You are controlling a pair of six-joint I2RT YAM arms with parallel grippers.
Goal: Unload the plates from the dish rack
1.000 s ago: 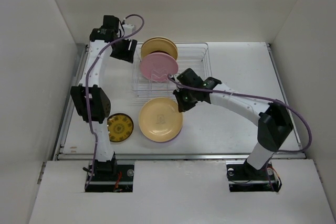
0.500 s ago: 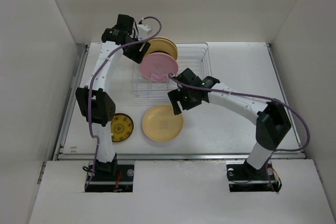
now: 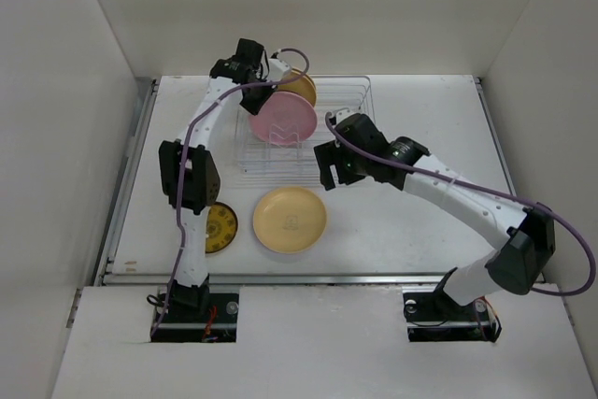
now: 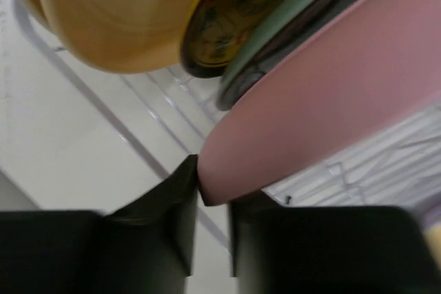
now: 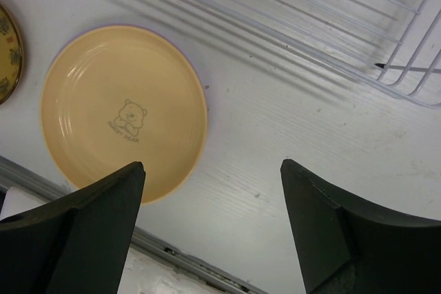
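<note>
The silver wire dish rack [image 3: 348, 111] stands at the back of the table. A pink plate [image 3: 283, 119] stands upright in it, with a tan-yellow plate [image 3: 301, 87] behind. My left gripper [image 3: 264, 92] is shut on the pink plate's left rim; in the left wrist view the pink plate [image 4: 331, 94] has its edge pinched at my left gripper [image 4: 212, 194]. Between pink and tan-yellow plate [image 4: 117, 12] show a patterned plate [image 4: 227, 25] and a green one [image 4: 289, 18]. My right gripper [image 3: 329, 167] hangs open above the table, right of a yellow bear plate [image 3: 291, 219] lying flat.
A small patterned yellow plate [image 3: 220, 227] lies on the table at the left, beside the left arm. In the right wrist view the bear plate [image 5: 124, 111] lies left of my right gripper [image 5: 212, 163], with the rack's corner [image 5: 310, 25] above and the table's front rail below.
The left gripper swung right to the pink plate and shut on its rim. The right gripper opened, left the bear plate flat on the table and drew up and to the right.
</note>
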